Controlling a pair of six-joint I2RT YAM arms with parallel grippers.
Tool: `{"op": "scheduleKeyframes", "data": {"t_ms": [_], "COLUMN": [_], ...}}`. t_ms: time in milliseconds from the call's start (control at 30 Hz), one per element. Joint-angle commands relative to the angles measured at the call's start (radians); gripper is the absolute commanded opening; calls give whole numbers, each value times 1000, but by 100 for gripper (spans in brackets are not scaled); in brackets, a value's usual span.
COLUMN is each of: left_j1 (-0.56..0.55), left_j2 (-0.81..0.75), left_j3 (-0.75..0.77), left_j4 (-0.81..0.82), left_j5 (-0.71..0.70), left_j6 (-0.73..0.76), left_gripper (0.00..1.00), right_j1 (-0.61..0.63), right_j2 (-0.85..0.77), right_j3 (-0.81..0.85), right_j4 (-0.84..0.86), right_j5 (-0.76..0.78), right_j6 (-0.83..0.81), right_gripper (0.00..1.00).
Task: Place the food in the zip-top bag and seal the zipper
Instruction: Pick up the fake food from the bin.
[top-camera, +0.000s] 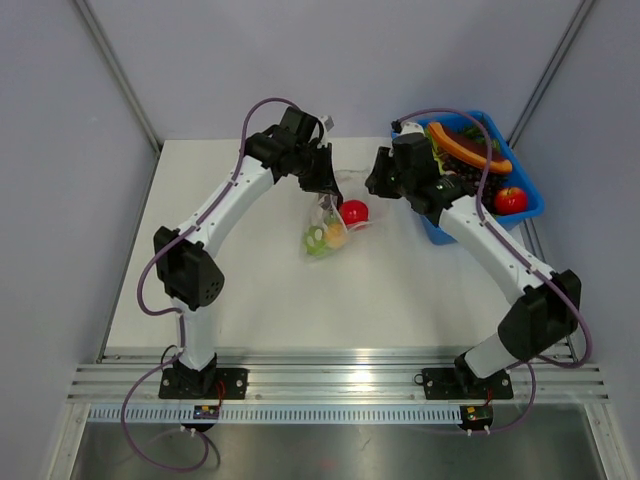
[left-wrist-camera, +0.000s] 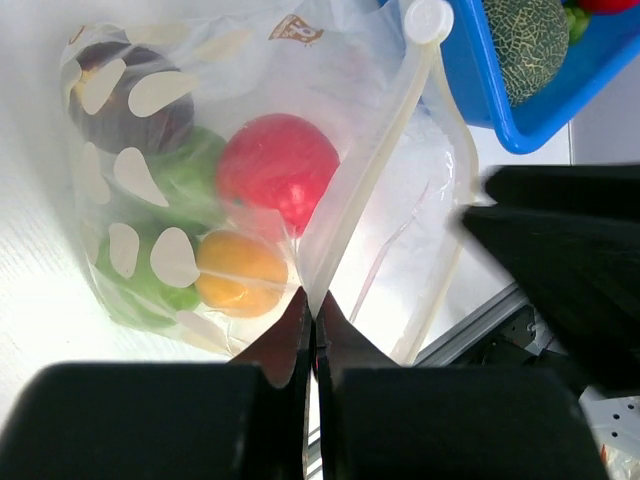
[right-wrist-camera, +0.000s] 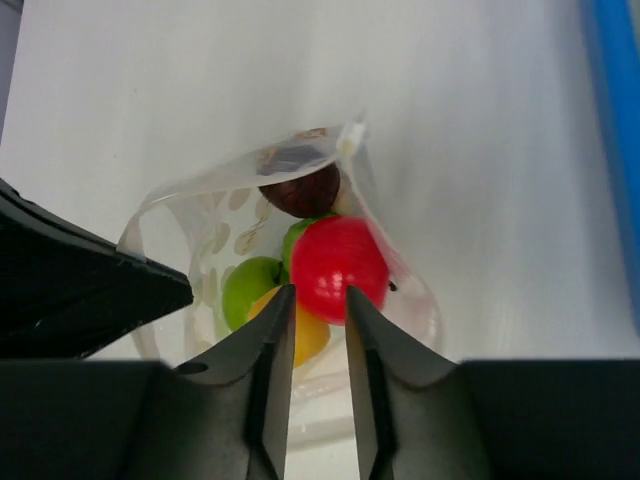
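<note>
The clear zip-top bag (top-camera: 326, 232) lies mid-table and holds several toy fruits: a red one (left-wrist-camera: 278, 170), an orange-yellow one (left-wrist-camera: 240, 272), a green one (left-wrist-camera: 150, 270) and a dark purple one (left-wrist-camera: 125, 100). My left gripper (left-wrist-camera: 311, 308) is shut on the bag's edge at one end of the zipper (left-wrist-camera: 375, 160). The two zipper strips stand apart, so the mouth gapes. My right gripper (right-wrist-camera: 316, 300) hovers over the mouth, slightly open and empty, with the red fruit (right-wrist-camera: 338, 265) just past its fingertips. In the top view the right gripper (top-camera: 378, 185) sits right of the red fruit (top-camera: 353, 212).
A blue tray (top-camera: 432, 228) stands at the back right with more toy food, among them an orange piece (top-camera: 470, 148) and a red fruit (top-camera: 511, 199). Its corner (left-wrist-camera: 520, 130), holding a melon (left-wrist-camera: 525, 40), is close to the bag. Grey walls surround the table.
</note>
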Motion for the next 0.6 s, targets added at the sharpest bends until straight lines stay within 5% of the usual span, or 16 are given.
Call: {"op": "scheduleKeyframes", "data": {"t_ms": [0,167,200,233,500,567], "left_j1": [14,17,15,17,17,17], "left_j2": [-70,-70,-70,-67,-65,-64], "left_j3": [-15,-19,-22,-22,-18,-16], "left_j4": [48,51,54,57,56,52], "left_j5": [23,26,27,30,36,36], "left_j6": [-5,-5,-6,-6,-8,-6], "left_gripper": [0,0,0,0,0,0], "right_j1": [-37,-290,-356,-382,-542,-554], "right_j2": [-144,-238,-241,-224,-48,10], "right_j3": [-28,-143,-153,-159,-93,-68], "right_j4": [-19,-35,-41,-52,-58,-84], "right_j5": [186,83,84,77,-2,-12], "right_j6": [-47,-58,-68,-85,-134,-147], "right_gripper": [31,30,48,55,96,99]}}
